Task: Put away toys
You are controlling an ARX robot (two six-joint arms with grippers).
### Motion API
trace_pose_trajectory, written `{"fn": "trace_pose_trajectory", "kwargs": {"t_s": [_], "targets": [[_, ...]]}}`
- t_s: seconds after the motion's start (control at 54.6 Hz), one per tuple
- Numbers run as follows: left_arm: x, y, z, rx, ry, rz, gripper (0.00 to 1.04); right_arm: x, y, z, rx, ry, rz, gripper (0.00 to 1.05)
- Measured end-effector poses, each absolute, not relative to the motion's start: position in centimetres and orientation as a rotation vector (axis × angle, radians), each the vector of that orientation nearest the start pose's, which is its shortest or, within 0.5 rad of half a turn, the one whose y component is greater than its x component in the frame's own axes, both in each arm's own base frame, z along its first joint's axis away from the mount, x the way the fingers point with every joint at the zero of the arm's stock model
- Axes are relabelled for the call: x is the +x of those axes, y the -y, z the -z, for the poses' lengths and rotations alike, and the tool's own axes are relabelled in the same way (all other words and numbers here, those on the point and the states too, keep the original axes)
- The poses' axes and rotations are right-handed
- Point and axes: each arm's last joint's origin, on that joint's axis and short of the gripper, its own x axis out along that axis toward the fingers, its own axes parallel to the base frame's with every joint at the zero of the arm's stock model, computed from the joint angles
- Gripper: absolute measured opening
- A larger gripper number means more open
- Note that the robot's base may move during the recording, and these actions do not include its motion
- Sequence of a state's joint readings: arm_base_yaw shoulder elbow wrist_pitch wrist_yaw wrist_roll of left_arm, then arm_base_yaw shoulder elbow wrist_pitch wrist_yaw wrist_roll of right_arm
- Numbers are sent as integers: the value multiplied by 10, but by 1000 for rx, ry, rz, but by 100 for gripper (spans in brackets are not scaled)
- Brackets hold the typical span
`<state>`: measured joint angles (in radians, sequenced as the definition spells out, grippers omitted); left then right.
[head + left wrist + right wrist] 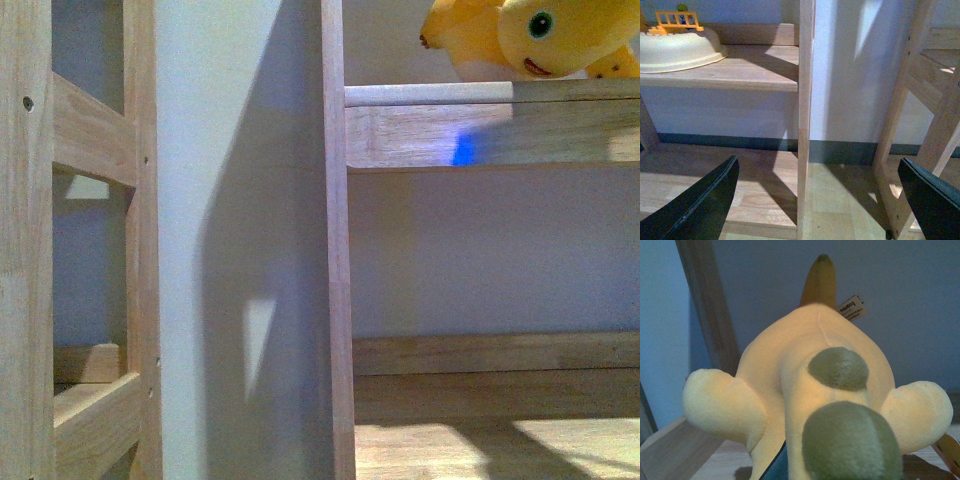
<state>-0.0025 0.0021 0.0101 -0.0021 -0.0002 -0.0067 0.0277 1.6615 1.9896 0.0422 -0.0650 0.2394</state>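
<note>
Closest to the right wrist camera, the plush toy [825, 405] filled almost the whole picture: pale yellow fabric, two rounded stubby limbs out to either side, two dull olive patches down its middle, an orange tapered part pointing away, and a small white sewn label [852, 307] beside that. A sliver of dark material showed under the toy at the edge of the picture, but the right gripper's jaws themselves were not visible, so whether they were clamped on it could not be told. Behind the toy stood a wooden post [710, 310] and a plain bluish wall.

In the left wrist view, the left gripper [820, 200] had its two dark fingers [700, 205] set wide apart with nothing between them. Past them rose the wooden upright [805, 115] of a shelf unit [740, 75], with a lower board and a higher board. On the higher board, further off, sat a cream-coloured bowl [680, 50] holding an orange toy fence piece [677, 20].

From the front camera, near wooden frames stood at left, and a second upright [338, 250] ran up the middle. Beyond it, the plush toy [540, 38] lay on top of the upper shelf [480, 125], its yellow face with one dark eye peering over the front edge, against the wall.
</note>
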Motion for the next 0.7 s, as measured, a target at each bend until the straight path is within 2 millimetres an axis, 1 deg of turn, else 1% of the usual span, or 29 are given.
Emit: {"fn": "trace_pose_trajectory", "kwargs": {"t_s": [0.238,0.403,0.513,0.605,0.623,0.678,0.696], "targets": [[97,0,-167,-7,6,2,98,373,-24,-540,312,330,-148,7],[97,0,-167,-7,6,2,98,391,-34,-534,390,298,-159,7],[97,0,-167,-7,6,2,98,398,-38,-528,416,276,-162,7],[97,0,-167,-7,6,2,98,398,-39,-527,420,263,-145,7],[97,0,-167,-7,6,2,98,399,-39,-527,419,261,-145,9],[97,0,-167,-7,6,2,98,399,-39,-526,419,258,-144,22],[97,0,-167,-7,6,2,98,399,-39,-526,419,256,-143,23]]}}
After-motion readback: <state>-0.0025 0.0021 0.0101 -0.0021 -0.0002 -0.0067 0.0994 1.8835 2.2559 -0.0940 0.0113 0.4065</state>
